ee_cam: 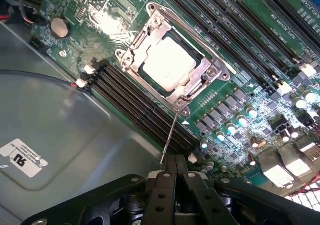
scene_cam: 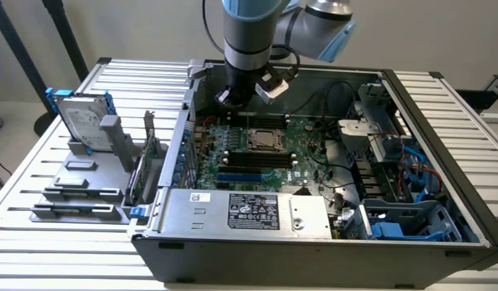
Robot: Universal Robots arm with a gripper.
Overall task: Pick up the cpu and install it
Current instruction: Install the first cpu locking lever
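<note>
My gripper (ee_cam: 175,161) is pressed shut, fingers tight together w/ nothing clearly pinched between them. In the exterior view my arm comes down from the top centre of the frame into the open pc case (scene_cam: 314,254), tip hanging just above the back edge of the green board (scene_cam: 302,154).

The cpu (ee_cam: 165,65) sits flat in its socket near the middle of the board, shiny top up, w/ the metal frame (ee_cam: 210,77) around it. A thin wire lever (ee_cam: 170,135) runs from the frame's corner toward my fingertips; can't tell if it touches them. Black memory slots (ee_cam: 135,102) lie right beside the socket.

At the exterior view's left, outside the case, a hard drive (scene_cam: 77,118) w/ blue rails stands upright on a grey rack (scene_cam: 79,194).
</note>
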